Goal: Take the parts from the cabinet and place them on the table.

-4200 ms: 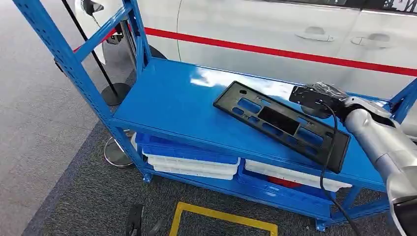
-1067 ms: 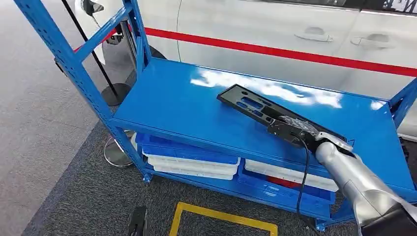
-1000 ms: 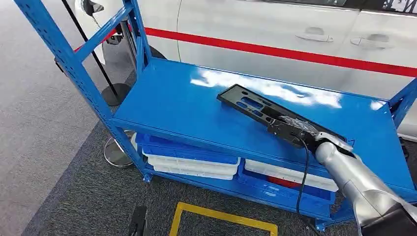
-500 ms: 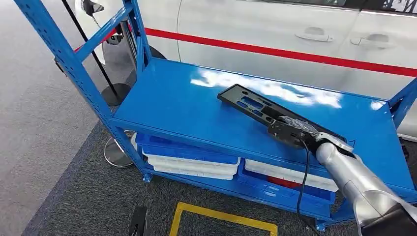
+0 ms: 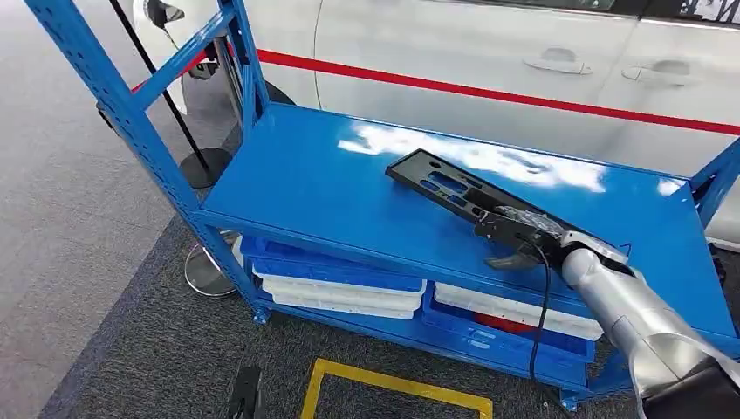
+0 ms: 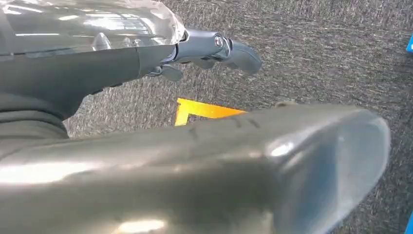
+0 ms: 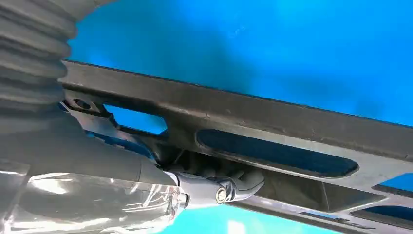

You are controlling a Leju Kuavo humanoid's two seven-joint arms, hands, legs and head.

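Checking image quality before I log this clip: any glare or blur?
Head view: white glare patches on the blue shelf behind the black panel, otherwise sharp. Left wrist view: a close, blurred grey surface fills the foreground. Right wrist view: the panel casts a soft shadow.

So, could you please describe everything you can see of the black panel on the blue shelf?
The black panel is a long, flat, matte part that looks like moulded plastic, pierced by several rectangular cut-outs with the blue shelf showing through them. It lies diagonally across the rack's top shelf, its far end resting on the surface. The right hand is at the middle of its near long side close to the shelf's front edge; in the right wrist view the fingers curl around the panel's edge. That side looks raised slightly off the shelf.
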